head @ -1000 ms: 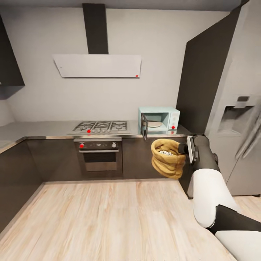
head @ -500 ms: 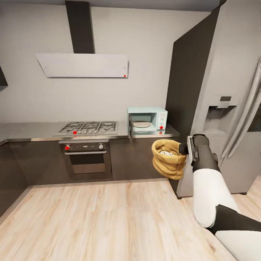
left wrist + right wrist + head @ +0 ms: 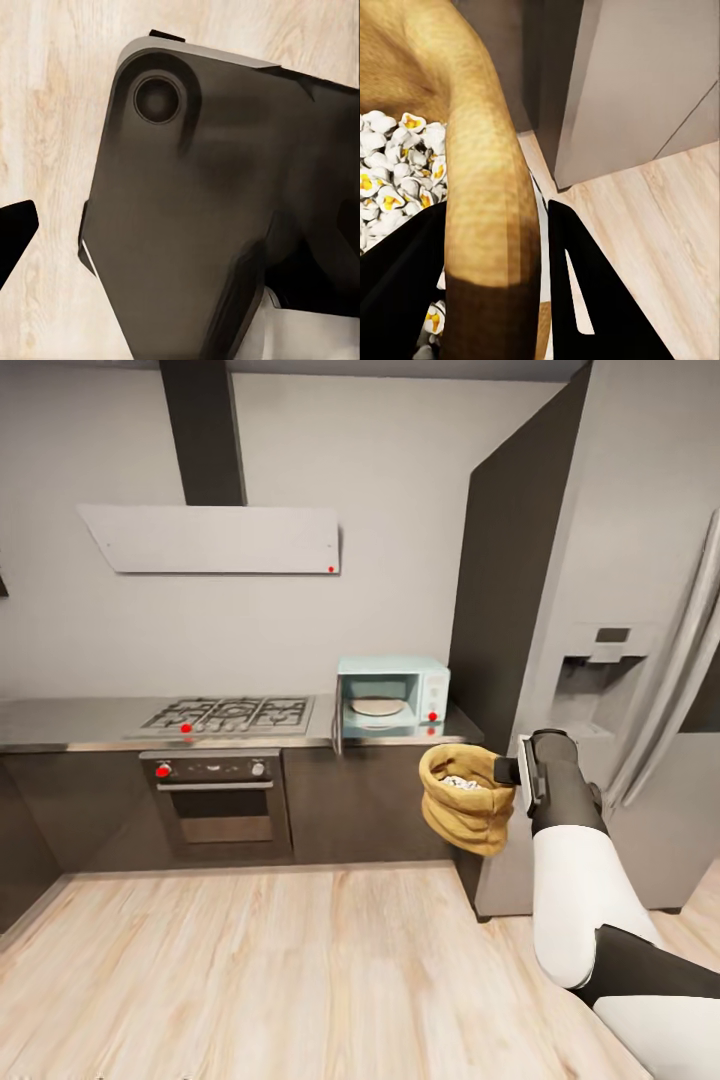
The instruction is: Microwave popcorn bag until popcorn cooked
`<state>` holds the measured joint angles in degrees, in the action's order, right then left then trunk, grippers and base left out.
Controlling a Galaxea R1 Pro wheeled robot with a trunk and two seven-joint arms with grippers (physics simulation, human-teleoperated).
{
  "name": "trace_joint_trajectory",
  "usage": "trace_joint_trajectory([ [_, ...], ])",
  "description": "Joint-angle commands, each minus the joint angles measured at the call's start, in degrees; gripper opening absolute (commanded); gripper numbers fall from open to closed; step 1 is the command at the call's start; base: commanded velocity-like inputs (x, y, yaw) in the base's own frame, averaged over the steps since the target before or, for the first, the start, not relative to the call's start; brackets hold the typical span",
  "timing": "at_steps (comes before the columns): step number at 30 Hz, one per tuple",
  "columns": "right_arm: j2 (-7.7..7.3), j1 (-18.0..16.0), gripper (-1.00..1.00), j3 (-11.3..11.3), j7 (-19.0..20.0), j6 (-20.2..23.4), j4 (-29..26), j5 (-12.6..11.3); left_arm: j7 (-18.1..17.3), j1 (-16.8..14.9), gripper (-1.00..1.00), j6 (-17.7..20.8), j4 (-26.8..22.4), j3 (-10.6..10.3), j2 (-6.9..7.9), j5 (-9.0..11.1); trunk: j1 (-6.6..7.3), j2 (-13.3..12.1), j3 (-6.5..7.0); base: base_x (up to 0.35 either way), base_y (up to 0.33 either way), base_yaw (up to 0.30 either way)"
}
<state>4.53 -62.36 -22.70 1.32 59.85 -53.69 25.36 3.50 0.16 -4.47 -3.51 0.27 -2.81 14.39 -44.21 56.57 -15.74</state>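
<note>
Right pincer (image 3: 512,768) is clamped on the rolled rim of the popcorn bag (image 3: 463,796); in the right wrist view one black finger sits inside the bag and the other outside, with the rim (image 3: 491,187) pinched between them. I see the bag hanging in the air off the end of my right arm (image 3: 570,860), above the pale wood floor (image 3: 280,970), in front of the black lower cabinets and below the bench (image 3: 80,722) edge. It hangs roughly upright, mouth open upward.

Popcorn (image 3: 394,169) inside the bag: white puffed pieces with yellow centres, visible through the mouth in the head view too.

The microwave (image 3: 392,696) stands on the bench at its right end, next to the tall dark panel beside the steel fridge (image 3: 640,660). Its door is swung open toward the left, and a pale round turntable shows inside. The bag is well apart from it, lower and to the right.

Further left on the bench is the gas hob (image 3: 230,714), with the black oven (image 3: 214,795) under it and the white extractor hood (image 3: 210,538) on the wall above.

Left wrist view: a dark part of the robot's body (image 3: 202,210) over the floor planks; only one black finger tip (image 3: 13,232) at the frame edge. Left pincer state: cannot tell.
</note>
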Motion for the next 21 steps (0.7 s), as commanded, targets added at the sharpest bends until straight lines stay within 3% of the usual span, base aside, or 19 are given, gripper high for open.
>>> trace_joint_trajectory([
  [1, 0.04, -0.04, -1.0, -0.15, 0.15, 0.15, -0.03, 0.13, 0.19, 0.02, 1.0, -0.1, -0.09, 0.0, -0.04, 0.2, -0.02, 0.04, -0.06, 0.141, -0.318, 0.257],
  [21, 0.13, -0.04, -1.0, -0.06, 0.17, 0.15, 0.17, -0.11, 0.19, 0.02, 1.0, -0.52, -0.18, 0.1, -0.09, 0.03, -0.02, 0.04, -0.06, 0.141, -0.302, 0.268],
])
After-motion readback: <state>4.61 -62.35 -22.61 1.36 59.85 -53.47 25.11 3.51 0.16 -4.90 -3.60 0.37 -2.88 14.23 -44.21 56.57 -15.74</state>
